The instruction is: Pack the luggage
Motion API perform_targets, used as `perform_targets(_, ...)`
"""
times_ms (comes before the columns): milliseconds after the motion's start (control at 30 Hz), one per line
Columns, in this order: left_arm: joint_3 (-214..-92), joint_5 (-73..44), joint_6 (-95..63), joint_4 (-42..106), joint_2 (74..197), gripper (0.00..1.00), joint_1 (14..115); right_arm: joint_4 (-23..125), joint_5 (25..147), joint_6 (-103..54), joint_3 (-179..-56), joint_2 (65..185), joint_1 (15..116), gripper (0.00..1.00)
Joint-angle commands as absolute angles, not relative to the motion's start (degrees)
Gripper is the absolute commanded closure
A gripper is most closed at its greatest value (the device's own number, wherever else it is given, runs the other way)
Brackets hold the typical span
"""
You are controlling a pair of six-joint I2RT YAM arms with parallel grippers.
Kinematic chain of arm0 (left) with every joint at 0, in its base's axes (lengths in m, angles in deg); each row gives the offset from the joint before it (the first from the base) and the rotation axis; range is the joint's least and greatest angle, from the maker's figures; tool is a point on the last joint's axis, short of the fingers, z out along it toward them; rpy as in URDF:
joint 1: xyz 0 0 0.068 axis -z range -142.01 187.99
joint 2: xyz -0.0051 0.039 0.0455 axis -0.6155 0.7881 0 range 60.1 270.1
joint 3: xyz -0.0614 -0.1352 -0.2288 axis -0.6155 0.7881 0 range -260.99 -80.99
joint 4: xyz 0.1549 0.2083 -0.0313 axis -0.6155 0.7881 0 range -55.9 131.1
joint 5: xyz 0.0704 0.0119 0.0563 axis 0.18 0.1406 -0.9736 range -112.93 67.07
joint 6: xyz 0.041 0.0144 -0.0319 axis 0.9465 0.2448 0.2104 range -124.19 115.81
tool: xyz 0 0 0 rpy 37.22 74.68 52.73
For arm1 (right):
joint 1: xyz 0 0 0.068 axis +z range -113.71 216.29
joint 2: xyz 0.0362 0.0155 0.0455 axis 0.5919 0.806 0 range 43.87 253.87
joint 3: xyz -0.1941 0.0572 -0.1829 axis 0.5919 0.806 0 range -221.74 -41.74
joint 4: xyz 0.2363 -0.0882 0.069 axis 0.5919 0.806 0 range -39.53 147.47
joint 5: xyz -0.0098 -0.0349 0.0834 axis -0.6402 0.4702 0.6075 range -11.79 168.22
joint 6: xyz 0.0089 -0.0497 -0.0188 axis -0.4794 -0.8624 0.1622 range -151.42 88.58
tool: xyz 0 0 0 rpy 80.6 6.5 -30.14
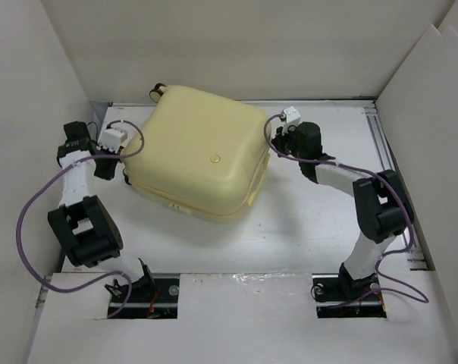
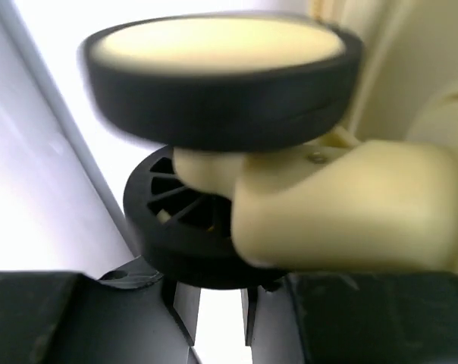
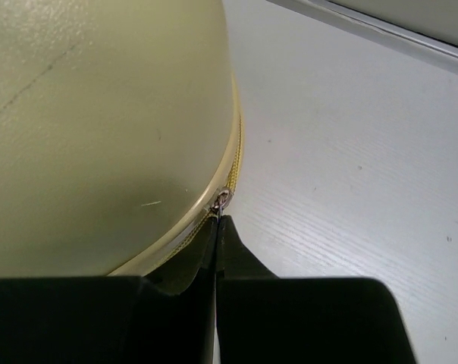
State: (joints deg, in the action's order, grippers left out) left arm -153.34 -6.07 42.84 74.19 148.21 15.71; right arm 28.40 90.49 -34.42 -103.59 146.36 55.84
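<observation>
The luggage (image 1: 199, 152), a pale-yellow hard-shell suitcase, lies closed on the table's middle. At its right side, my right gripper (image 1: 273, 148) is shut on the small metal zipper pull (image 3: 224, 199), which sits on the yellow zipper line; the fingertips (image 3: 214, 227) are pressed together just below it. My left gripper (image 1: 123, 173) is at the suitcase's left corner. In the left wrist view its jaws (image 2: 221, 303) stand narrowly apart, with bare table showing between them. Right in front of them is a black-and-cream wheel (image 2: 183, 227), which hides their tips.
White walls enclose the table on the left, back and right. A metal rail (image 1: 384, 152) runs along the right side. Another wheel (image 1: 158, 91) pokes out at the suitcase's far corner. Purple cables loop from both arms.
</observation>
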Motion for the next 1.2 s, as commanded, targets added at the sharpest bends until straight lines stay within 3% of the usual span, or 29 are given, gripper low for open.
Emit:
perform_targets(0, -158.3, -2.5, 32.7, 61.6, 158.0, 0.8, 24.2, 24.1, 96.6, -28.9, -97.1, 142.5, 64.6, 1.0)
perform_targets(167, -174.2, -4.2, 25.9, 56.7, 167.7, 0.75, 28.7, 24.6, 93.7, -26.0, -87.7, 131.3, 72.7, 1.0)
perform_targets(233, -179.3, -5.0, 24.7, 56.7, 170.6, 0.67, 30.8, 28.2, 91.7, -26.0, -84.1, 127.5, 76.2, 1.0)
perform_targets(367, -188.0, -4.0, 20.0, 52.4, 168.6, 0.48, 30.8, 34.3, 86.3, -26.0, -79.9, 117.9, 79.0, 1.0)
perform_targets(500, -192.2, 1.1, 16.9, 52.7, 162.8, 0.36, 32.8, 36.2, 86.3, -26.0, -77.0, 111.3, 79.0, 1.0)
perform_targets(567, -192.8, 0.3, 21.9, 57.2, 159.0, 0.34, 36.3, 36.8, 85.1, -25.4, -75.9, 109.9, 79.0, 1.0)
perform_targets(800, -181.4, -10.3, 29.7, 64.7, 152.4, 0.32, 69.3, 36.0, 83.8, -24.4, -73.0, 111.7, 76.7, 1.0)
perform_targets(933, -173.1, -20.7, 29.0, 59.2, 153.0, 0.3, 80.9, 30.2, 83.8, -19.3, -67.4, 112.8, 73.1, 1.0)
perform_targets(1167, -159.2, -28.6, 30.9, 56.2, 155.0, 0.34, 82.7, 26.6, 76.4, -13.0, -62.8, 108.7, 69.4, 1.0)
